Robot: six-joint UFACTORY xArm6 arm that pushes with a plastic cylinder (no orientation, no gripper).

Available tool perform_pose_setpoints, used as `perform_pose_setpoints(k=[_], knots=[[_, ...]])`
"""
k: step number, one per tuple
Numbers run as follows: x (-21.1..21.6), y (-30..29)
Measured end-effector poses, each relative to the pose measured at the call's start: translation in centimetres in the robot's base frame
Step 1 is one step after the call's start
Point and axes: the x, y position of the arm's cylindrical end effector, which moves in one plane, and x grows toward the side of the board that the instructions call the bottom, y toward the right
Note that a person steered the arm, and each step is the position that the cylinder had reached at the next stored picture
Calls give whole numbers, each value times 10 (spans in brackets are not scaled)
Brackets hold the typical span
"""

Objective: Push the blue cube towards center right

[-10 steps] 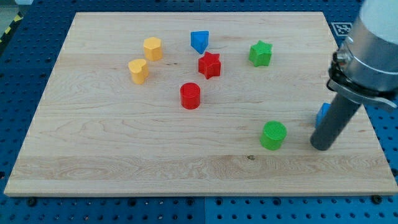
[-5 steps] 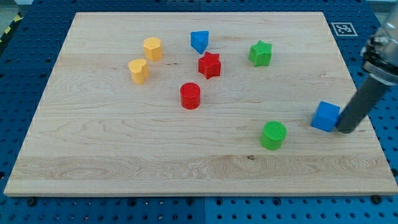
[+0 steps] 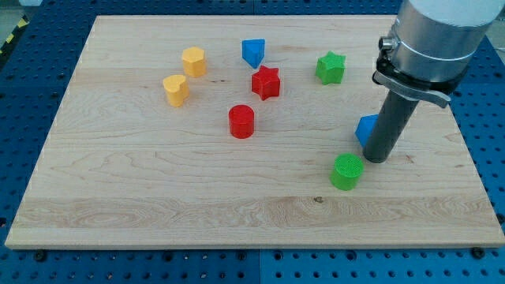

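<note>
The blue cube (image 3: 365,128) lies at the view's right, mostly hidden behind my rod; only its left part shows. My tip (image 3: 377,158) rests on the board right in front of the cube, touching or nearly touching it. The green cylinder (image 3: 347,171) lies just down-left of the tip, a small gap away.
On the wooden board (image 3: 158,197): a green star (image 3: 331,68) above the rod, a red star (image 3: 266,82), a blue triangular block (image 3: 252,52), a red cylinder (image 3: 241,121), a yellow hexagonal block (image 3: 193,61) and a yellow heart (image 3: 175,89).
The blue cube has moved left and slightly up from near the right edge. My rod swung right, then back left and now stands in front of the cube.
</note>
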Motion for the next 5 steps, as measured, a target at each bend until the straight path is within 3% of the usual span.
perform_pose_setpoints(k=[4,5], knots=[[-50,0],[-40,-6]])
